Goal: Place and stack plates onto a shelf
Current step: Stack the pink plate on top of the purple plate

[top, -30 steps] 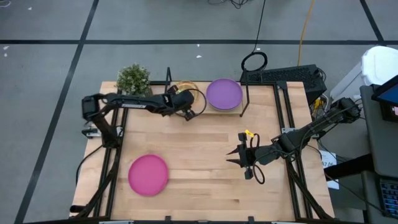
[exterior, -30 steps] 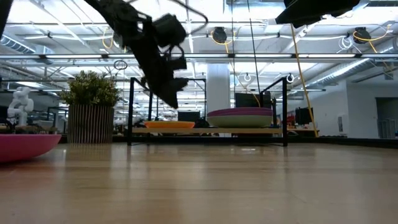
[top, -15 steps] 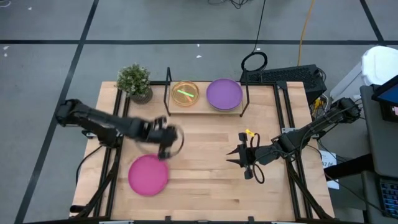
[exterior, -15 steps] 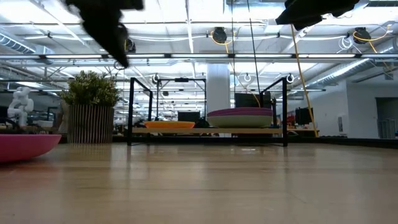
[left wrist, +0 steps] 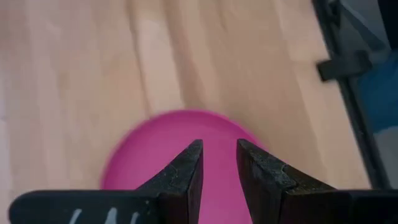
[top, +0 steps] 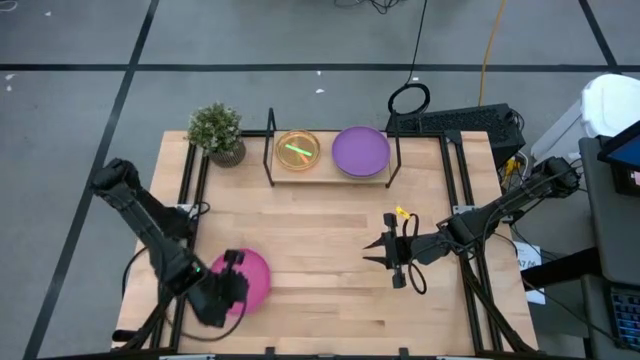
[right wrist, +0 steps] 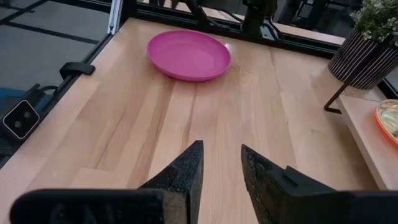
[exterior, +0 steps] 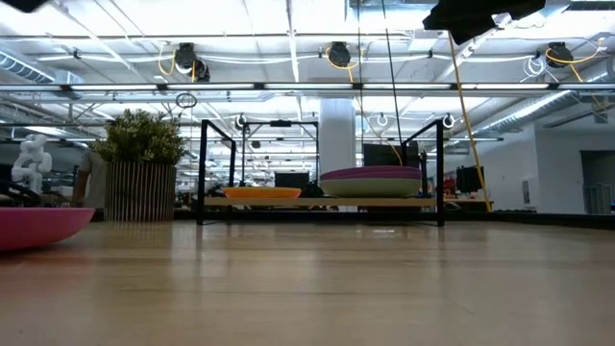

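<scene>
Step in hand: judged to be the pick-up of the magenta plate (top: 243, 279), the only plate off the shelf (top: 330, 172).
Magenta plate: flat on the bench (top: 330, 240), near-left area, right way up, rim raised as the low view shows.
Shelf: far edge of the bench, centre. Orange plate (top: 297, 149) with a lime-green piece on it sits at its left half; purple plate (top: 360, 150) tops a stack at its right half.
Left claw (left wrist: 219, 165): over the near-left part of the magenta plate in the high view. Fingers nearly closed, a narrow gap between the tips, grasping nothing. Contact with the plate has not been made.
Right claw (right wrist: 221, 163): waiting over the bench right of centre, fingers close together, empty.
Other items: potted plant (top: 217, 131) at the far-left corner, just beside the shelf's left upright.
Advice, grasp: the gap looks too narrow to take the rim; widen the fingers first, then settle one tip inside the rim and one outside at the plate's edge.
Advice, carry: lift clear before travelling, keep the plate level, and steer right of the plant.
Advice, placement: the large plate likely belongs on the purple stack; lower it between the wire uprights, centred, before letting go.
</scene>
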You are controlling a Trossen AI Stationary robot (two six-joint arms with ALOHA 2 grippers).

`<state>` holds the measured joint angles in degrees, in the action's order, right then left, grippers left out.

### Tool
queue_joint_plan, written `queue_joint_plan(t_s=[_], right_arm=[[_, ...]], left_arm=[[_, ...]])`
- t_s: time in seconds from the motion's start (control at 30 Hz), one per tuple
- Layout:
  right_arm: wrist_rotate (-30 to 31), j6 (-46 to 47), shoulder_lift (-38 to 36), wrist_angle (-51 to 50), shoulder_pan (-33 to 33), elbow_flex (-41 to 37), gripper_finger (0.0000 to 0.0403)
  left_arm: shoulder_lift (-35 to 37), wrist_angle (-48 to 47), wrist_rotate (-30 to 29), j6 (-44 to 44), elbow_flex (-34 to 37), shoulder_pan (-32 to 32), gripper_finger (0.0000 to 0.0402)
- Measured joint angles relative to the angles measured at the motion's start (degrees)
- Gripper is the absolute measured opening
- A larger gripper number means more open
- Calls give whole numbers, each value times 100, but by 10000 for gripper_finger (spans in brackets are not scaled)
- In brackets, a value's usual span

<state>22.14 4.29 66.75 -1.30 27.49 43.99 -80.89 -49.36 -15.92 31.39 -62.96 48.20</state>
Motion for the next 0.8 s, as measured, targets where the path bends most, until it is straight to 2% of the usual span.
queue_joint_plan(t_s=[0.23,0.6,0.8], right_arm=[[1,-6,0,-22,0,0,91],[1,-2,1,-22,0,0,91],[1,-2,1,-24,0,0,91]], left_arm=[[-433,-20,-63,1138,0,560,104],[-1173,15,119,2887,2,826,106],[-1547,34,98,3254,2,1009,141]])
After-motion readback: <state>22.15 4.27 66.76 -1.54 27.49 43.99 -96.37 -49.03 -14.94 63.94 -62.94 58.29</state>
